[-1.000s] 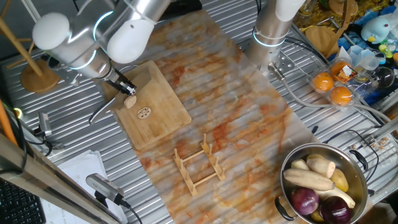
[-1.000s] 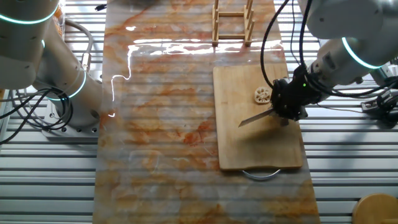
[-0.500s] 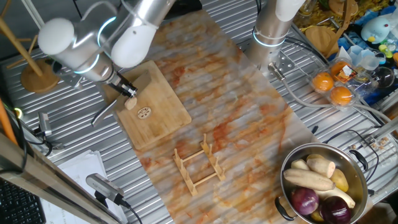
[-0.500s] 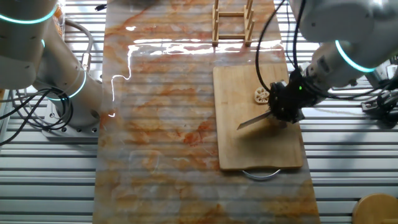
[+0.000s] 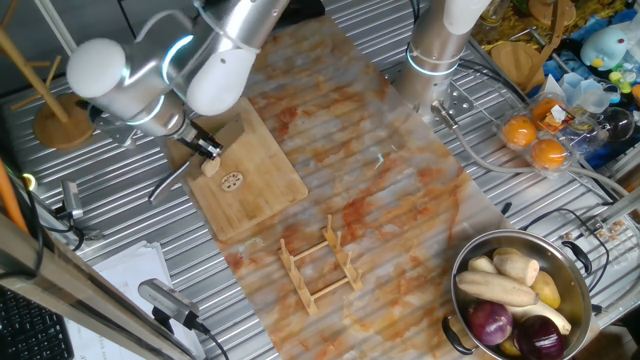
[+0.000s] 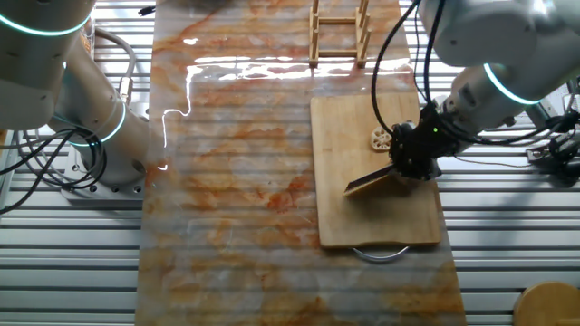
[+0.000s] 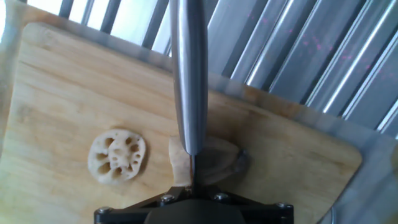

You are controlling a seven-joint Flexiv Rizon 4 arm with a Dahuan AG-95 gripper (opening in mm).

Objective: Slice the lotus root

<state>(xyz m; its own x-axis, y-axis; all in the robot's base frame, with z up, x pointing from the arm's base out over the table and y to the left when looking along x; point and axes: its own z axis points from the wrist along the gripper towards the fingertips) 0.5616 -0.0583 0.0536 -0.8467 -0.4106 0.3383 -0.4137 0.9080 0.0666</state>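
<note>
- One thin round beige slice (image 7: 117, 156) is lying on the rectangular bamboo cutting board (image 7: 56, 106), at 9 o'clock from the stubby tan lotus root (image 7: 205, 163); more cuts are remaining.
- The gripper (image 6: 416, 151) is grasping the steel knife (image 7: 188, 74), the blade resting on the root.

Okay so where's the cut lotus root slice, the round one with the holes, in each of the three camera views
One fixed view: the slice lies on the left part of the cutting board, just below the knife.
The other fixed view: the slice is at the board's upper middle, above the knife blade.
Hand view: the slice sits lower left, left of the lotus root chunk under the blade.
Shared landmark: the wooden cutting board.
</note>
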